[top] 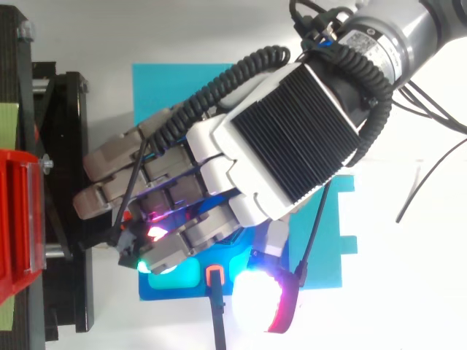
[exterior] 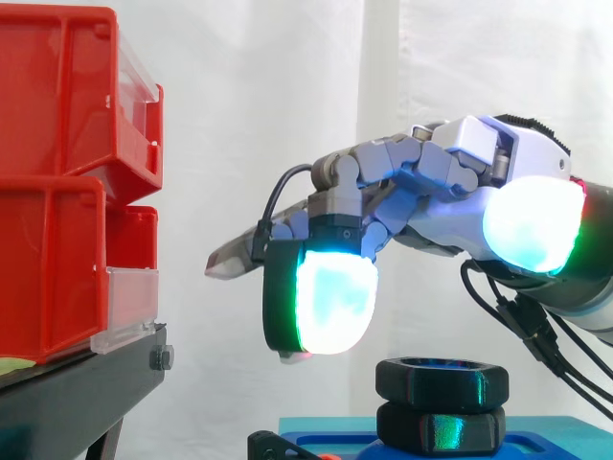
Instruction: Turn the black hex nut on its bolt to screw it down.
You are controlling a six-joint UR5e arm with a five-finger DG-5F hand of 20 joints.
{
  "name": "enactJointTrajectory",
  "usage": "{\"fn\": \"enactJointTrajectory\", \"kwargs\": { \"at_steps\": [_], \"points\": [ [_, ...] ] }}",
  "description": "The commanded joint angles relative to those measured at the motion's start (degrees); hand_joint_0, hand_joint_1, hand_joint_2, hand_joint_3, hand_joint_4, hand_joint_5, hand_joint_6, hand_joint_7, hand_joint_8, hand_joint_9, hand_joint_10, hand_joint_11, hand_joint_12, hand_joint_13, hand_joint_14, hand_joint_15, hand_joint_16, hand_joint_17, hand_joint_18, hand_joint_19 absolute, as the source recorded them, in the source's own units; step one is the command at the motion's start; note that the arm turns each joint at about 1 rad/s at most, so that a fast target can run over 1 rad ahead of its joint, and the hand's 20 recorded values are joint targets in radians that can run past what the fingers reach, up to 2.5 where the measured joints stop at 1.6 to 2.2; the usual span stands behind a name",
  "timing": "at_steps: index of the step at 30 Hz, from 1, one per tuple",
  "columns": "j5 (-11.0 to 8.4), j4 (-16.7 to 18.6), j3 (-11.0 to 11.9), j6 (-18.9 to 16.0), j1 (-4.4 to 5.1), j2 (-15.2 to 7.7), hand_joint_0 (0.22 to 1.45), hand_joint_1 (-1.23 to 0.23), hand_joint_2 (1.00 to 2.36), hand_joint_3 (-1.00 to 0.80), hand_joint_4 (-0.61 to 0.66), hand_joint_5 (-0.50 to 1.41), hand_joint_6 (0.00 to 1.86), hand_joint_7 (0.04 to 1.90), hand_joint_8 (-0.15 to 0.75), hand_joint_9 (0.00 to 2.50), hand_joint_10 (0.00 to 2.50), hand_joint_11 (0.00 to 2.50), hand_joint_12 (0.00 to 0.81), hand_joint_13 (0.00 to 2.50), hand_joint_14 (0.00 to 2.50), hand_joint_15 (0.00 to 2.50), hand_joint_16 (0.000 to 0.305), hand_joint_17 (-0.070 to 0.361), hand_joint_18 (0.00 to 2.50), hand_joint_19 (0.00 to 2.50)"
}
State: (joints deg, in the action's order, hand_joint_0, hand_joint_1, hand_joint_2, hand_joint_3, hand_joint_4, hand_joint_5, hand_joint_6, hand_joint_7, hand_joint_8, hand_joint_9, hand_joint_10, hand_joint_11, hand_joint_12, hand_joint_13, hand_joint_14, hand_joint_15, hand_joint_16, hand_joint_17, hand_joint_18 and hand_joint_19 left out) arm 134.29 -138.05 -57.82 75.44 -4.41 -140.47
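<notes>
My hand hovers just above the black nut, fingers loose and relaxed, gripping nothing. One glowing pad hangs at the nut's upper left. The nut sits on a second nut, on the blue base.

The black hex nut is glossy and thick. It lies level with its bore facing up, stacked squarely on a second black hexagonal piece of like size, which stands on the blue base.

Grey segmented robot hand, ribbed black back, cyan-white glowing pads, grey cylindrical wrist
</notes>
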Motion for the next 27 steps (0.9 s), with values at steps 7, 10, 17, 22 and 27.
{"fn": "enactJointTrajectory", "kwargs": {
  "at_steps": [7,10,17,22,27],
  "points": [
    [-0.08,-2.3,-0.1,1.5,0.28,0.0,0.5,-0.18,1.0,-0.5,0.12,-0.03,0.7,1.19,0.299,1.11,0.01,0.24,0.361,0.64,0.0,0.11,0.05,0.111,0.57,0.25],
    [0.0,-2.3,-0.1,1.4,0.1,0.0,0.5,-0.18,1.0,-0.5,0.1,-0.03,0.71,1.19,0.295,1.11,0.01,0.24,0.356,0.65,0.0,0.11,0.049,0.11,0.57,0.26],
    [0.53,-2.4,-0.1,1.6,-0.25,-0.1,0.5,-0.18,1.0,-0.5,0.09,-0.03,0.73,1.17,0.296,1.12,0.01,0.24,0.353,0.66,0.0,0.12,0.049,0.109,0.59,0.26],
    [0.88,-2.2,-0.2,1.8,-0.6,-0.1,0.5,-0.19,1.0,-0.5,0.09,-0.03,0.73,1.17,0.293,1.12,0.01,0.22,0.353,0.66,0.0,0.11,0.048,0.109,0.59,0.26],
    [1.41,-2.0,-0.1,1.8,-1.04,-0.1,0.5,-0.19,1.0,-0.5,0.09,-0.03,0.73,1.18,0.294,1.12,0.01,0.23,0.352,0.66,0.0,0.12,0.048,0.109,0.59,0.26]
  ]
}}
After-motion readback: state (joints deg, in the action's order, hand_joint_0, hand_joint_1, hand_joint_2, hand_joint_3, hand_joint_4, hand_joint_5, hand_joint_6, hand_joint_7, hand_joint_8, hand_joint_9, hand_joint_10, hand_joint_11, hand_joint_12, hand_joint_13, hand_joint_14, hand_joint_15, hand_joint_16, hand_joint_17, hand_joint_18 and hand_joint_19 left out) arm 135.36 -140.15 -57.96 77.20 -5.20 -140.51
